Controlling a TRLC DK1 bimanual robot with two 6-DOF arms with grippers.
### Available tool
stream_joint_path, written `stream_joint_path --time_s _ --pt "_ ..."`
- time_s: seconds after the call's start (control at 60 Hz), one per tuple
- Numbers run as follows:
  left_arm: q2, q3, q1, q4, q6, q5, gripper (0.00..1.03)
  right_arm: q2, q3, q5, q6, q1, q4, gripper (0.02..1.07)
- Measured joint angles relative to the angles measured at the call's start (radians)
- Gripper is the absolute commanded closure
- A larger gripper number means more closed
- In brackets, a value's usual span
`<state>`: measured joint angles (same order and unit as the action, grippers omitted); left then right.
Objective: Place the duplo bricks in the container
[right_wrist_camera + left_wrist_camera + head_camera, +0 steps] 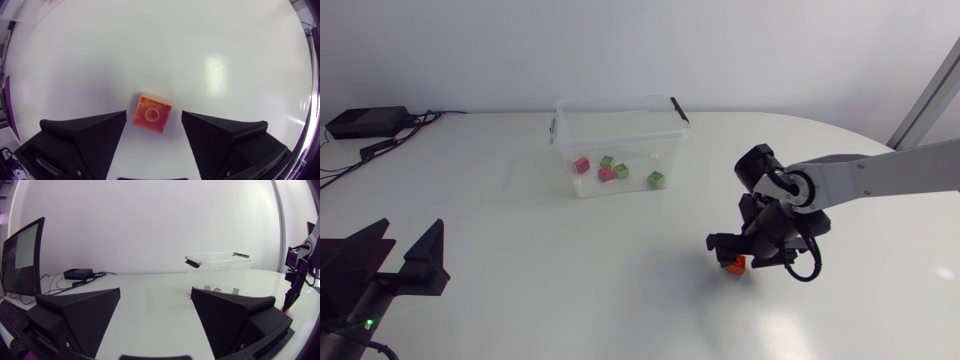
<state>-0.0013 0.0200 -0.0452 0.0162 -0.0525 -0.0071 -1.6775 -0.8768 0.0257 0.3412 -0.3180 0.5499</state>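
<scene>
An orange duplo brick (736, 264) lies on the white table at the right front. My right gripper (742, 254) hangs straight over it. In the right wrist view the orange brick (152, 114) sits upside down between the fingers of the right gripper (153, 125), which is open, with a narrow gap on each side. The clear plastic container (620, 106) stands at the back middle and holds several pink and green bricks (607, 172). My left gripper (400, 248) rests open and holding nothing at the front left. From the left gripper (155, 311) the container (217, 260) shows far ahead.
A black box (365, 122) with cables lies at the table's back left corner. The container's lid latches (679, 110) stick out at its sides. Bare white tabletop (570, 260) spreads between the two arms.
</scene>
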Motion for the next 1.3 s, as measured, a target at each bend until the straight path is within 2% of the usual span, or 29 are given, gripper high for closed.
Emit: stream_joint_path --time_s 0.167,0.25,0.717,0.833,1.05,1.3 --pt "0.0 0.0 0.0 0.0 0.0 0.0 0.04 0.004 0.001 0.011 0.0 0.006 -0.034 0.82" --pt "0.0 0.0 0.0 0.0 0.0 0.0 0.04 0.006 0.002 0.02 0.0 0.003 -0.038 0.88" --pt "0.0 0.0 0.0 0.0 0.0 0.0 0.04 0.068 -0.005 0.027 -0.032 -0.001 -0.039 0.9" --pt "0.0 0.0 0.0 0.0 0.0 0.0 0.04 0.089 -0.147 0.03 -0.057 -0.002 -0.001 0.9" --pt "0.0 0.0 0.0 0.0 0.0 0.0 0.04 0.051 -0.496 0.039 -0.101 -0.022 -0.013 0.9" --pt "0.0 0.0 0.0 0.0 0.0 0.0 0.04 -0.099 -0.71 0.061 -0.118 -0.054 -0.064 0.89"
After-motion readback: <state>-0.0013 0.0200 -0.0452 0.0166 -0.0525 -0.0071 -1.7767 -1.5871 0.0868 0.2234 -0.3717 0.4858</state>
